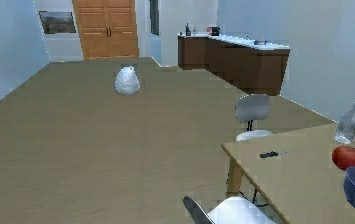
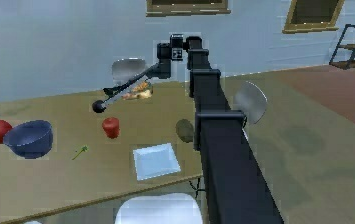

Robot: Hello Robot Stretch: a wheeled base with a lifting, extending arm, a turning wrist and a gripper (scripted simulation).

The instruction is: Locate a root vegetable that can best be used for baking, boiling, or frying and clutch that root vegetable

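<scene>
The tool (image 2: 107,99) hangs upper left of centre at a tan lump (image 2: 142,93), likely the potato, on the bench (image 2: 45,190). Whether it holds anything I cannot tell. A glancing touch could roll the lump off the far edge.

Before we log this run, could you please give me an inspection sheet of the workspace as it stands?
Surface: wooden table, things spread across it.
Job's things: tan lump behind the gripper and olive lump beside the arm; either might be the potato.
Clutter: blue bowl, red round thing, white square plate, clear bottle.
Grippers: gripper at the table's far side; cannot tell whether it holds anything.
Cables: nothing seen.
Surroundings: white chair, kitchen counter, wooden door, pale sack on the floor.
</scene>
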